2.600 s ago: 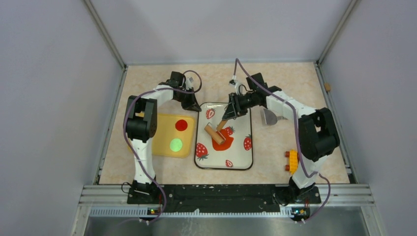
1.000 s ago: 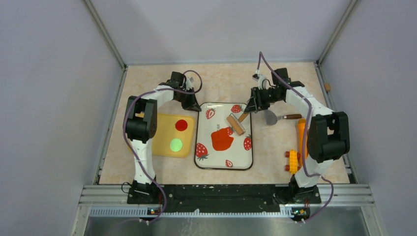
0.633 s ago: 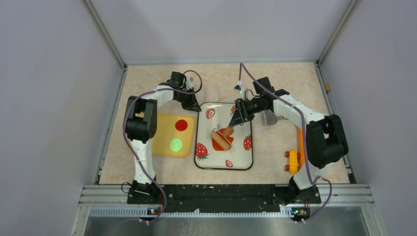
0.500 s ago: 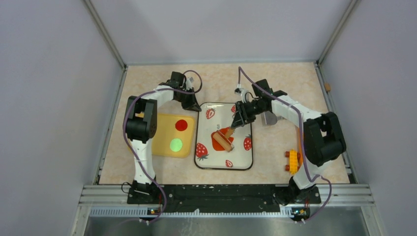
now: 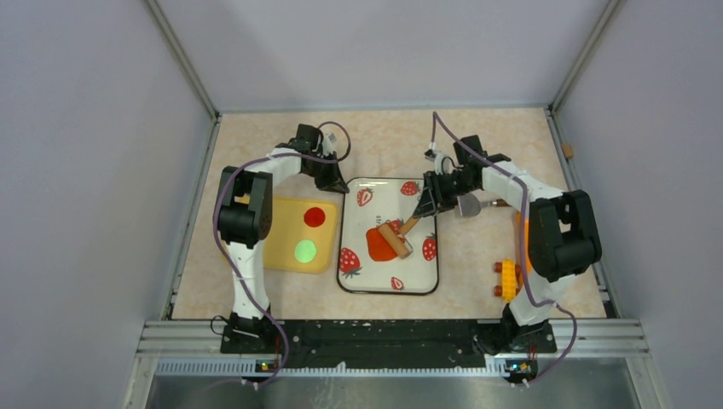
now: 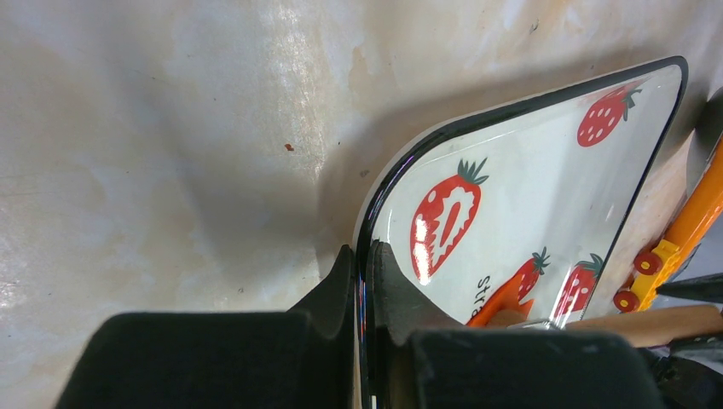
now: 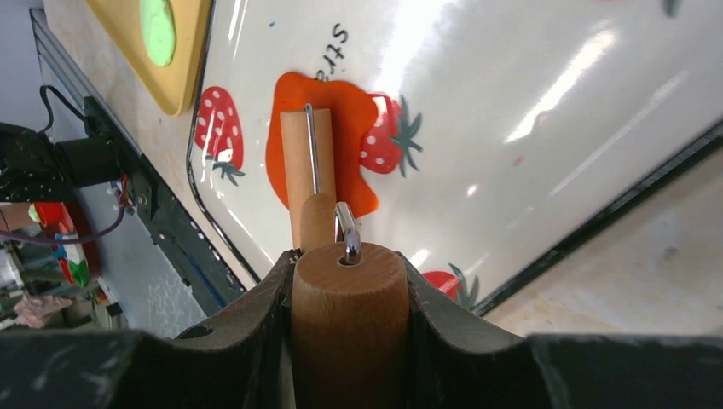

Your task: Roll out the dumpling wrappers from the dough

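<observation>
The left gripper [image 6: 362, 256] pinches the strawberry tray [image 6: 529, 196] at its 11 o'clock corner; the right gripper [image 7: 345, 260] clamps the rolling pin [image 7: 307, 162], which lies on the dough [image 7: 351, 128].

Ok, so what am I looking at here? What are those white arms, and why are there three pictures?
They are two robot arms fixed at a table's edge. One picture looks down from above; the other two come from a camera on each wrist. The left end effector is shut on the corner of a strawberry tray, probably to steady it. The right end effector grips a wooden roller lying on flat orange dough on that tray. Beside it, a yellow board carries a red disc and a green disc.
</observation>
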`<state>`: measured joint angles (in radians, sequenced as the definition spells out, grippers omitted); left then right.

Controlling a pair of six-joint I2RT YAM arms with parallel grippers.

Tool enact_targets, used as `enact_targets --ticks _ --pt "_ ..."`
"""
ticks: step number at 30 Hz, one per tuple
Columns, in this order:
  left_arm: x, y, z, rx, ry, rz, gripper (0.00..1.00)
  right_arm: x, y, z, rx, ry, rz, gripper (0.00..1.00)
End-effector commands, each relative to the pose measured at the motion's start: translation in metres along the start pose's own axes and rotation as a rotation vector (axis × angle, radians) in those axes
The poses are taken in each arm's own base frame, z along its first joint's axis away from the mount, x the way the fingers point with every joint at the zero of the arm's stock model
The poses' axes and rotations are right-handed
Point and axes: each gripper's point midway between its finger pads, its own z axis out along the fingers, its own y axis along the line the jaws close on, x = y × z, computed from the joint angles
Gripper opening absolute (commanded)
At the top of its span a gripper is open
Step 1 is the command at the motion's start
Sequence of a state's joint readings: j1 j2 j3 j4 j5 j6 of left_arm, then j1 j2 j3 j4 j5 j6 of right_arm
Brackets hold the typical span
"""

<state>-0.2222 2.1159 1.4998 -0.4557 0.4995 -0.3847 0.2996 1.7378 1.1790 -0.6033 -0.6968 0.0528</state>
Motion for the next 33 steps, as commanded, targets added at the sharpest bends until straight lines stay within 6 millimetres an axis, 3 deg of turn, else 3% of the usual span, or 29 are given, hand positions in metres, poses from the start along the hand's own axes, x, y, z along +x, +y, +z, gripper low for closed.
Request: enact_targets --ticks 1,8,17,21,24,27,29,33 --pt "-0.003 0.018 -0.007 -0.087 -0.032 0.034 0.00 0.011 -0.104 -0.020 0.415 0.047 -0.072 0.00" --pt "-0.002 0.018 -0.006 -0.087 -0.030 0.032 0.00 0.013 -0.110 -0.025 0.448 0.038 -0.079 0.00" --pt "-0.003 0.017 -0.005 -0.079 -0.030 0.027 0.00 0.008 -0.121 -0.047 0.511 0.010 -0.060 0.00" --pt "-0.004 0.016 -0.006 -0.078 -0.033 0.030 0.00 -0.001 -0.112 -0.055 0.496 -0.033 -0.059 0.00" --pt "-0.003 0.016 -0.007 -0.078 -0.032 0.029 0.00 -0.018 -0.080 -0.056 0.357 -0.093 -0.085 0.00" --pt "-0.002 0.015 -0.008 -0.072 -0.030 0.027 0.00 -0.040 -0.014 -0.059 0.054 -0.177 -0.107 0.00" --pt "0.000 0.015 -0.007 -0.071 -0.026 0.024 0.00 -0.050 0.018 -0.065 -0.080 -0.216 -0.085 0.00" --pt "0.003 0.018 -0.005 -0.082 -0.022 0.016 0.00 -0.060 0.047 -0.065 -0.214 -0.250 -0.009 0.00"
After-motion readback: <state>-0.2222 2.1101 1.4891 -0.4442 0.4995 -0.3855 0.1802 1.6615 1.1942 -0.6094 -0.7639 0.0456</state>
